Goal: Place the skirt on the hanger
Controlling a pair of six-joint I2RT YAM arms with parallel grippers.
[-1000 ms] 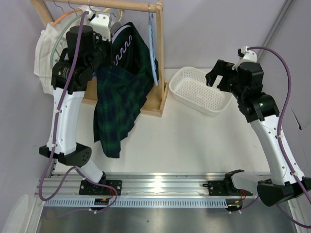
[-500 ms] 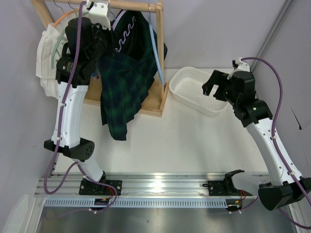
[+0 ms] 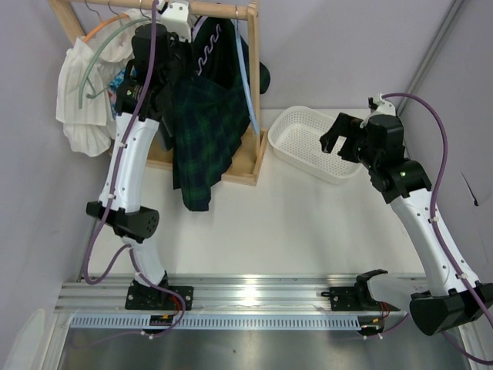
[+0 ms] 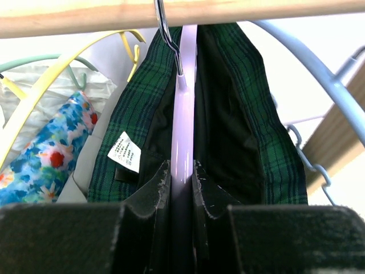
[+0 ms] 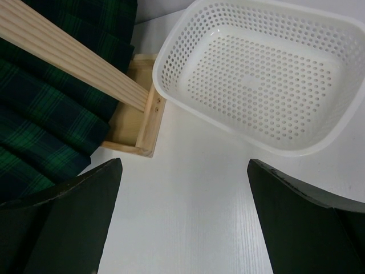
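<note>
From my station I see the left gripper (image 4: 182,191) raised to the wooden rail (image 4: 171,11) of the rack at the far left corner of the table, its pads (image 4: 153,191) pressed from both sides onto the pale lavender hanger (image 4: 183,114). The hanger runs straight up from between the fingers to its metal hook (image 4: 167,31), which crosses the rail; I cannot tell whether the hook is seated on it. The plaid skirt (image 4: 134,114) drapes over the hanger on either side of the fingers, with its white label (image 4: 124,152) just left of them. In the overhead view the skirt hangs down past the rack's base toward the table. A light blue hanger (image 4: 319,74) curves to the right of the skirt and a yellow hanger (image 4: 68,63) to its left. The right gripper (image 5: 182,188) hovers with fingers wide apart and holds nothing, above bare table just near of the white perforated basket (image 5: 165,51), well apart from the skirt.
</note>
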